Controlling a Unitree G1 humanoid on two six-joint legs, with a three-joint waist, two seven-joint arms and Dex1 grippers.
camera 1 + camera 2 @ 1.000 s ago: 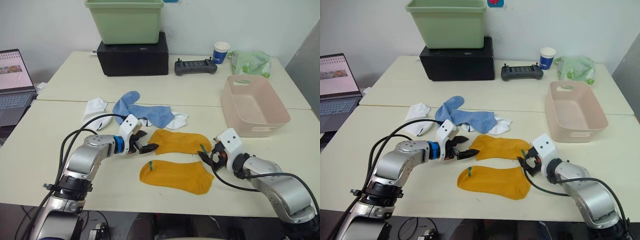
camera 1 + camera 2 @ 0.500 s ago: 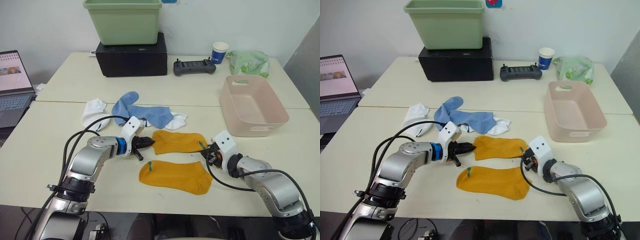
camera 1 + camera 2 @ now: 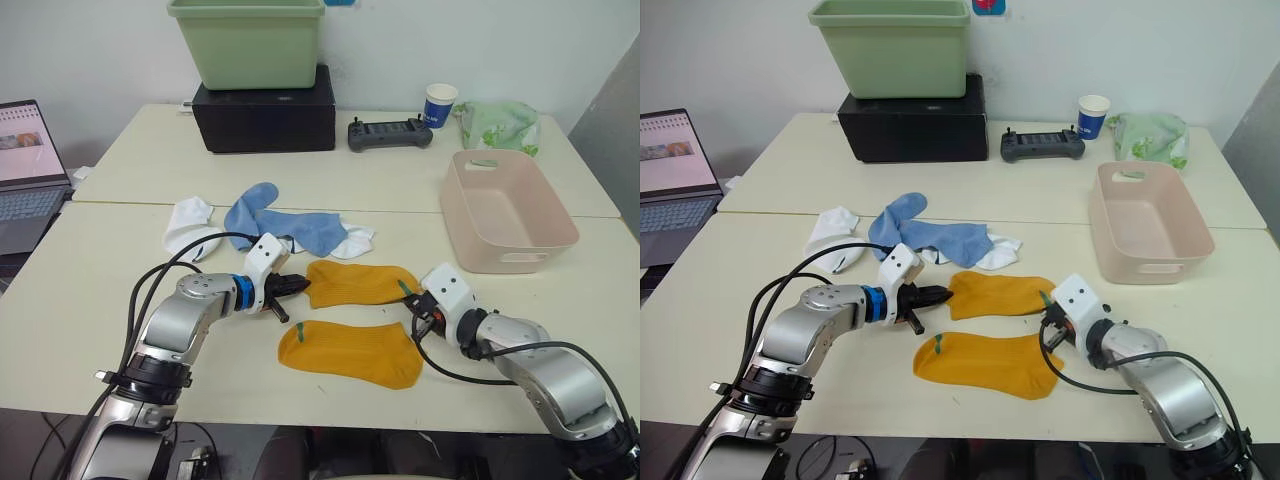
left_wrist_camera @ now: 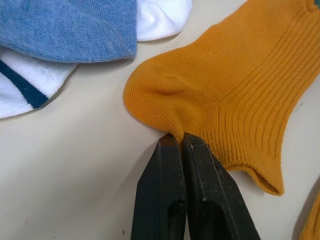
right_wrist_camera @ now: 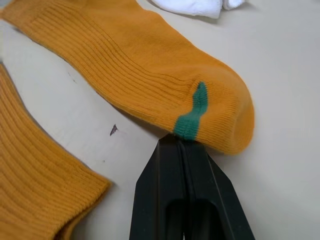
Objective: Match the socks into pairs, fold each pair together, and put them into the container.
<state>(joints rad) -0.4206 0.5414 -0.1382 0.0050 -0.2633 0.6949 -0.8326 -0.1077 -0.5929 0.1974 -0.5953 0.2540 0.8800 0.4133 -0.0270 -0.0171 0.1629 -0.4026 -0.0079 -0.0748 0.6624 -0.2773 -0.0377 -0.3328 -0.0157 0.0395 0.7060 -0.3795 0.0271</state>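
Two socks (image 3: 355, 283) lie mid-counter (image 3: 120, 300), one nearer; more socks (image 3: 262, 215) lie far-left of them (overlapping), the container (image 3: 505, 212) to the right.

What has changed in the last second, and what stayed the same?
The left gripper, open a second ago, moved to the far mustard sock and shut on its left end. The right gripper moved in and shut on its right end. The near mustard sock, the other socks and the pink container stayed put.

Two pale tables (image 3: 420, 190) against white wall (image 3: 100, 50).
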